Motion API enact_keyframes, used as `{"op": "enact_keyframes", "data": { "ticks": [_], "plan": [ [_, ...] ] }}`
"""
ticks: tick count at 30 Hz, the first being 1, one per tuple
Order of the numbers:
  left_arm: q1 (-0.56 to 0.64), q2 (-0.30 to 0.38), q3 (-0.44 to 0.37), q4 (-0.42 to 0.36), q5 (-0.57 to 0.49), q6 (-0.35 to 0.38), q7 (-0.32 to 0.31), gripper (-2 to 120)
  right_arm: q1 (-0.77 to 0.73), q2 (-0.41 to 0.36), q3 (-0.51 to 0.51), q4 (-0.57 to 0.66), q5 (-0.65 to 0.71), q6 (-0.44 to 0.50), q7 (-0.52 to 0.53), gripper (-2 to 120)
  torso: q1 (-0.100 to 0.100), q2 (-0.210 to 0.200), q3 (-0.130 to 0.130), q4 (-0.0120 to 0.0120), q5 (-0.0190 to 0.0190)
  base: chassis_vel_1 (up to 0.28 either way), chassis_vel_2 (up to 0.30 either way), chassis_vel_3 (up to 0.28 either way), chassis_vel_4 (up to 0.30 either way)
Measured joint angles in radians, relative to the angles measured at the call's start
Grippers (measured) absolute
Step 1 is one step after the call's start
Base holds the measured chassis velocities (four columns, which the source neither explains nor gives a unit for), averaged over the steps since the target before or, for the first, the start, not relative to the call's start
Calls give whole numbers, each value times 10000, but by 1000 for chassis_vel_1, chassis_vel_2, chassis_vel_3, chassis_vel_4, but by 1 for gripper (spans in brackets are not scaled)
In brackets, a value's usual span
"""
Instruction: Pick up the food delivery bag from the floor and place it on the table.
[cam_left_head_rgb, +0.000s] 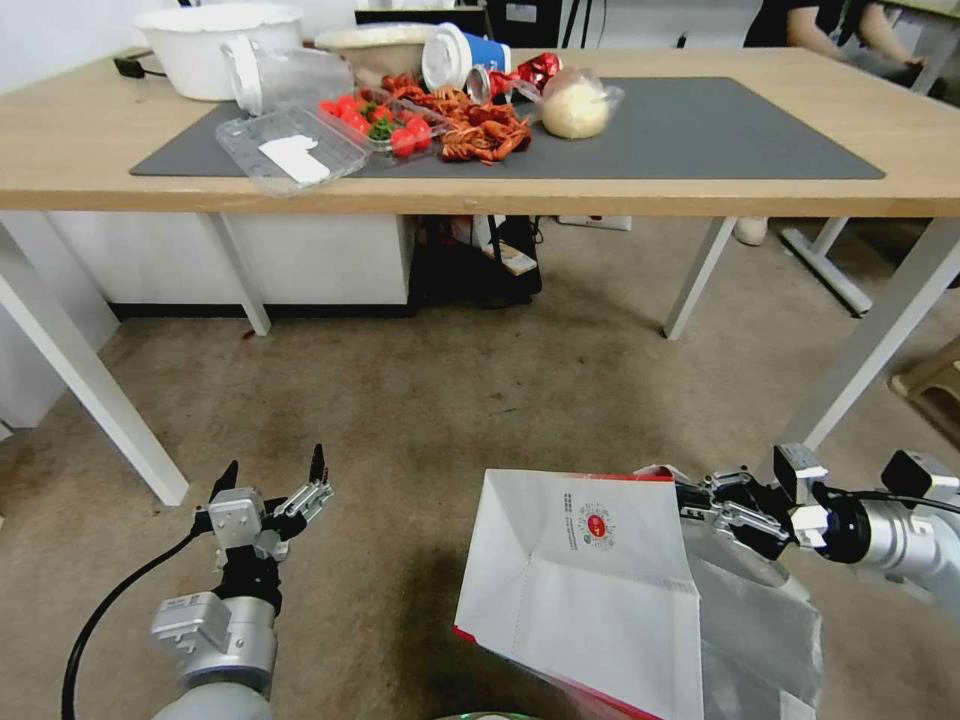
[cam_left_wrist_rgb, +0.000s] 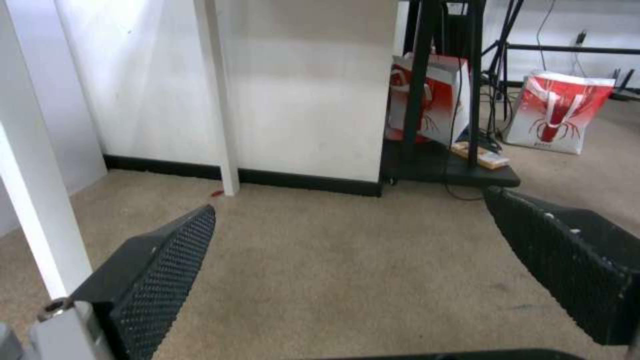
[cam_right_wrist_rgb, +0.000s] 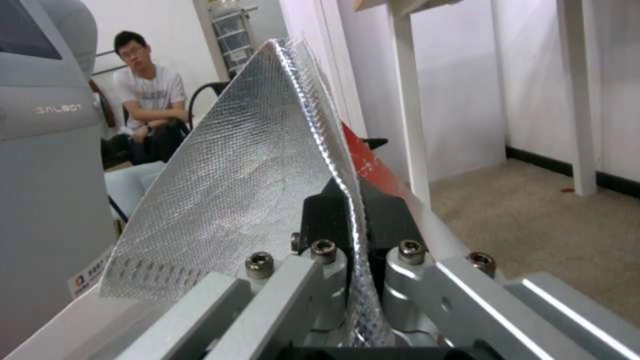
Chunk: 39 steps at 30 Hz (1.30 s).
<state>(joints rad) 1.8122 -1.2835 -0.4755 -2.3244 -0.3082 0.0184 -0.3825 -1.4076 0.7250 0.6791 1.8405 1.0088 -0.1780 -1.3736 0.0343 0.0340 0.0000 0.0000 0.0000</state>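
Pinching the food delivery bag rim, right pincer clamped.

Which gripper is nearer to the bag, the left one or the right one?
Right. The right gripper is shut on the bag at its top edge; the left gripper hangs open above the carpet, apart from the bag.

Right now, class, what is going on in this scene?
The right gripper is clamped on the foil-lined top edge of the food delivery bag, low over the floor in front of the table. The left gripper hangs open and empty beside it. The bag is not yet on the table, where food containers sit on a grey mat.
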Motion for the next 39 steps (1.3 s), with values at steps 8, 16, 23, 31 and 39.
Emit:
{"op": "enact_keyframes", "data": {
  "ticks": [8, 16, 23, 31, 39],
  "plan": [
    [27, -10, -4, -24, -121, -5, 82, 100, 25, 80, -20, 12, -52, -9, -76, 0, 24, 77, 24, 0, 0, 0, 0, 0, 0],
    [28, -4, -83, -93, -183, -6, 88, 100, 29, 132, -26, 58, -51, -42, -118, 0, 22, 380, 334, 0, 0, 0, 0, 0, 0],
    [41, -3, -99, -93, -235, -70, 134, 100, -24, 146, 0, 96, -70, -43, -135, 0, 37, 665, 605, -1, 0, 0, 0, 0, 0],
    [-5, 33, -93, -95, -276, -110, 130, 100, -24, 106, 24, 97, -144, -48, -218, 0, 86, 987, 888, 0, 0, 0, 0, 0, 0],
    [-25, 28, -38, -96, -275, -119, 121, 100, -21, 55, 30, 113, -162, -64, -253, 0, 154, 1367, 1203, 0, 0, 0, 0, 0, 0]
  ]
}}
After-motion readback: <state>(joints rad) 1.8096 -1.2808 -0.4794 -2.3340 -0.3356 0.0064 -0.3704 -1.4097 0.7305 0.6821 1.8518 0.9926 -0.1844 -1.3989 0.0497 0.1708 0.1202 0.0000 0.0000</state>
